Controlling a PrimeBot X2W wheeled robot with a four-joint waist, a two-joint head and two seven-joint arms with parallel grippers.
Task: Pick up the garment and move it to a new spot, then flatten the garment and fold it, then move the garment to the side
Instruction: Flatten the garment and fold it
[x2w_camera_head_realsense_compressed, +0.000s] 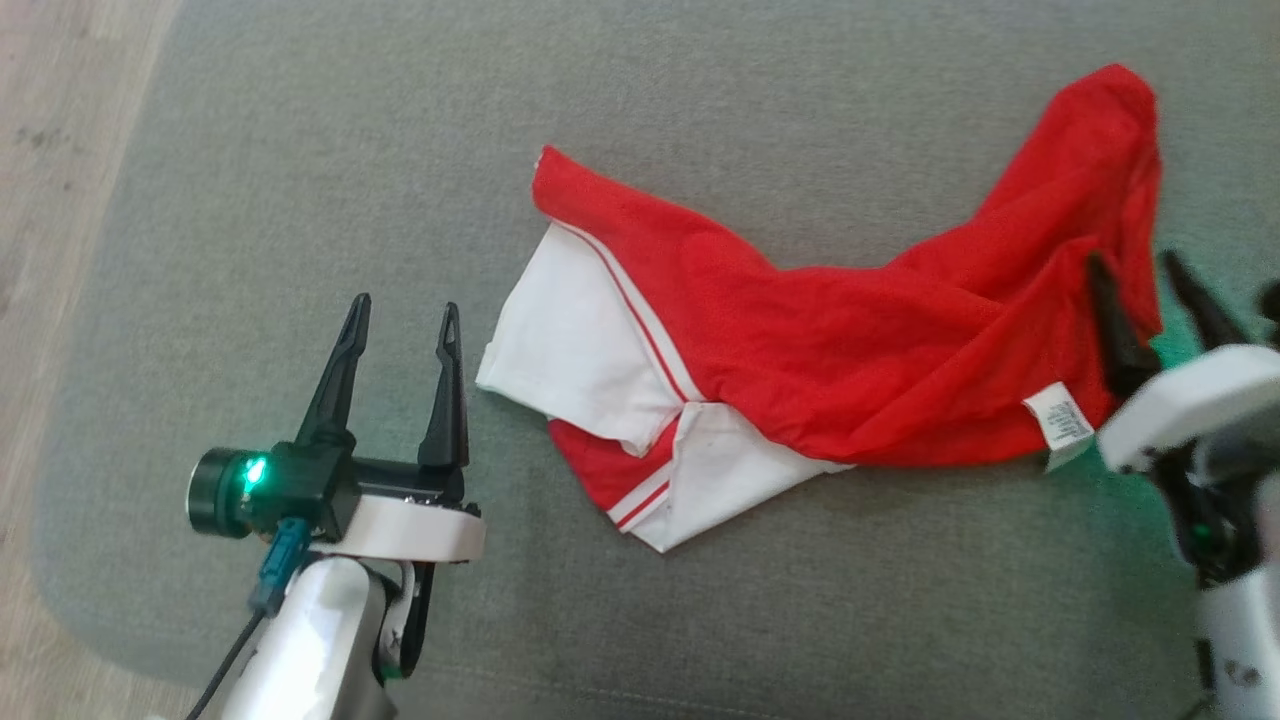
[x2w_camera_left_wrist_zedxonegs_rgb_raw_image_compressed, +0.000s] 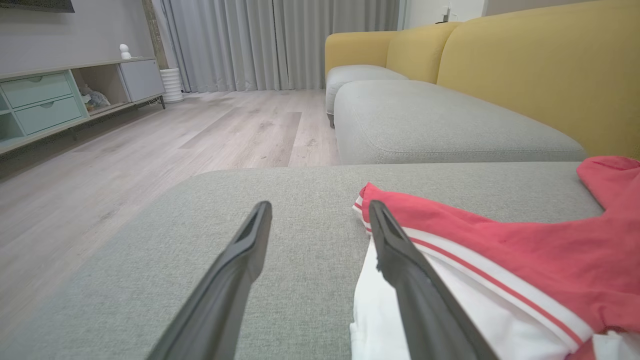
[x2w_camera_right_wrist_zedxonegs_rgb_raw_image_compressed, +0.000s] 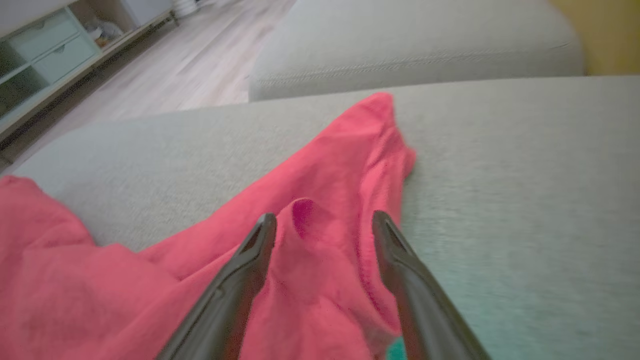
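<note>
Where the garment lay: I saw the red-and-white garment (x2w_camera_head_realsense_compressed: 800, 370) sprawled and crumpled across the grey cushion (x2w_camera_head_realsense_compressed: 300, 180), with its white sleeve (x2w_camera_head_realsense_compressed: 570, 340) toward my left. The red body was bunched and twisted toward my right, and the care label (x2w_camera_head_realsense_compressed: 1058, 420) showed at the near edge.
On my left: the left pincer (x2w_camera_head_realsense_compressed: 406, 303) stood empty with its fingers apart, over bare cushion just beside the white sleeve.
On my right: the right pincer (x2w_camera_head_realsense_compressed: 1133, 258) had its fingers spread too and was clamped on nothing, though a raised ridge of red cloth lay between them.
Step in hand: I judged it to be the flattening, with no fold made yet.
How to do it well: I reckoned each pincer should take a single layer at an outer edge, the sleeve hem on the left and the hem by the label on the right. They should then draw apart low and evenly, so the twist came out rather than tightened.
Risk: pinching that ridge would probably have caught several layers and dragged the whole bundle.
</note>
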